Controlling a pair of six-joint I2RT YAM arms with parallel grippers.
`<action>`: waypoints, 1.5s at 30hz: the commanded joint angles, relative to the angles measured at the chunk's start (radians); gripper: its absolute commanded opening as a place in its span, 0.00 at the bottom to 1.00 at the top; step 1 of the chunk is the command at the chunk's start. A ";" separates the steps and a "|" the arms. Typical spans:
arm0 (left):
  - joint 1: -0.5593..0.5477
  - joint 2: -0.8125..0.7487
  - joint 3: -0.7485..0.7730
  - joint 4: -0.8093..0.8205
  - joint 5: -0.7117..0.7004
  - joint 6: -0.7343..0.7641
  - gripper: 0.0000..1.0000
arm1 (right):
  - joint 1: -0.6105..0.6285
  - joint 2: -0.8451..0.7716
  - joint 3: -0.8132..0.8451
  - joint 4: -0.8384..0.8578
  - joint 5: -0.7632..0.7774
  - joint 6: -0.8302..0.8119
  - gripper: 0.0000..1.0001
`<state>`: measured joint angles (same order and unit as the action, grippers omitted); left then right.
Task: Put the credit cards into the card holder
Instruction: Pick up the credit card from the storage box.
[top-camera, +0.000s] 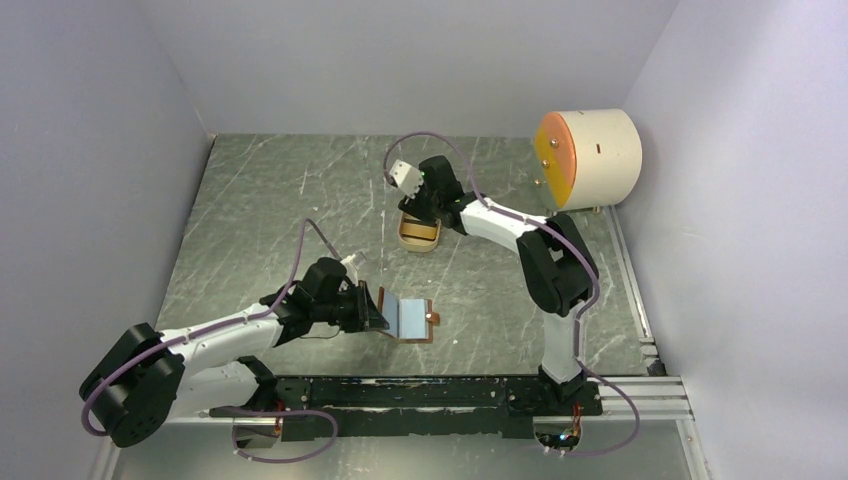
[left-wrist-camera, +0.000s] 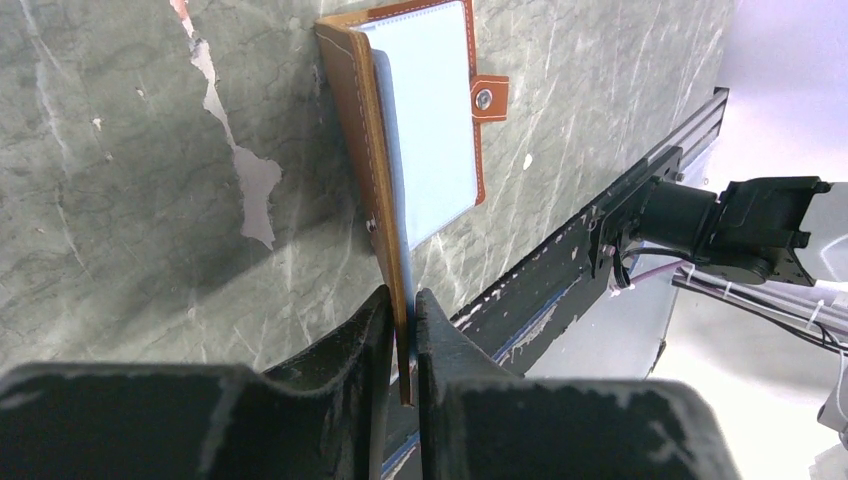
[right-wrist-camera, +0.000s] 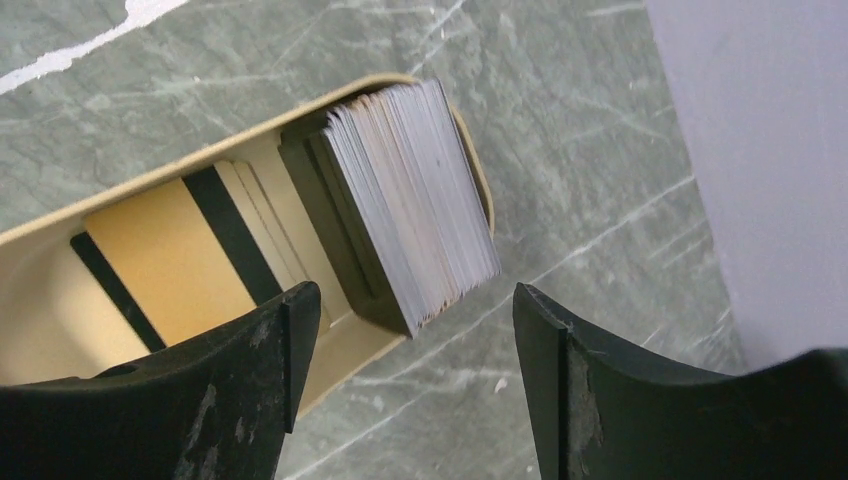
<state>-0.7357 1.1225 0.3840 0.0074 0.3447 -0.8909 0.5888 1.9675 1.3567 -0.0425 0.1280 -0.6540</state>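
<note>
Two arms: left jaws pinch the open card holder's (left-wrist-camera: 430, 110) raised flap on the counter (top-camera: 260, 200); right jaws gape over the credit cards (right-wrist-camera: 410, 190) stacked in a tan tray (right-wrist-camera: 40, 310).

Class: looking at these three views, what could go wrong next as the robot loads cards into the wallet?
1. The right fingers stand wide over a thick, leaning stack of cards in the tray; closing could grab several or topple them.
2. The left fingers pinch only the thin raised flap of the wallet; it might slip and fall shut.
</note>
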 joint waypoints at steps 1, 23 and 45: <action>0.003 -0.013 -0.006 0.048 0.027 -0.009 0.19 | 0.000 0.051 0.068 0.035 -0.032 -0.092 0.75; 0.003 -0.033 -0.007 0.015 0.020 -0.016 0.18 | -0.003 0.149 0.089 0.128 0.112 -0.190 0.70; 0.003 -0.041 -0.026 0.037 0.021 -0.031 0.18 | -0.007 0.107 0.180 0.006 0.040 -0.123 0.46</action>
<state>-0.7357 1.1027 0.3584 0.0193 0.3466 -0.9169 0.5915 2.1044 1.5074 -0.0071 0.1867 -0.7914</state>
